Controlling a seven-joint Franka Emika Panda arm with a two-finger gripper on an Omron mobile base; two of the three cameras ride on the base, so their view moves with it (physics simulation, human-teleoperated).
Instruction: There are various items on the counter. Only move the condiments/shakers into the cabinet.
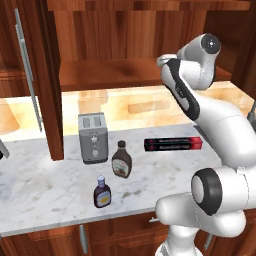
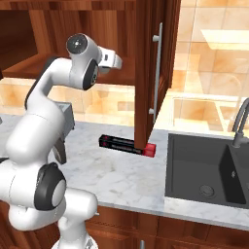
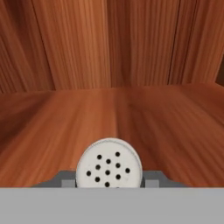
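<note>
left base view: my arm fills the right half of the frame, bent up toward the cabinet (image 1: 135,70) at upper centre. on the counter (image 1: 45,195), the toaster (image 1: 93,138) sits left of centre, the wide brown sauce bottle (image 1: 121,160) just right of it, the small yellow-label bottle (image 1: 102,192) lower in the frame, the long dark box (image 1: 173,144) right of centre. both bottles are not yet moved. the bottles look rigid with smooth, probably slick sides; i judge the body below the neck the safest place to take hold.

right base view: the wrist reaches from upper left toward the cabinet opening; the open door with its long handle (image 2: 156,73) hangs at top centre and covers part of the box. a dark sink (image 2: 204,170) shows at lower right, absent from the left view. the brown sauce bottle is partly hidden behind my arm here, the small bottle fully.

hand view: the shaker (image 3: 109,165) sits at bottom centre, perforated white top facing the camera, my gripper (image 3: 108,179) pinching it from both sides, above the wooden shelf (image 3: 131,113). it looks light, hard and round, so likely to twist in the pinch. whether it touches the shelf i cannot tell.
</note>
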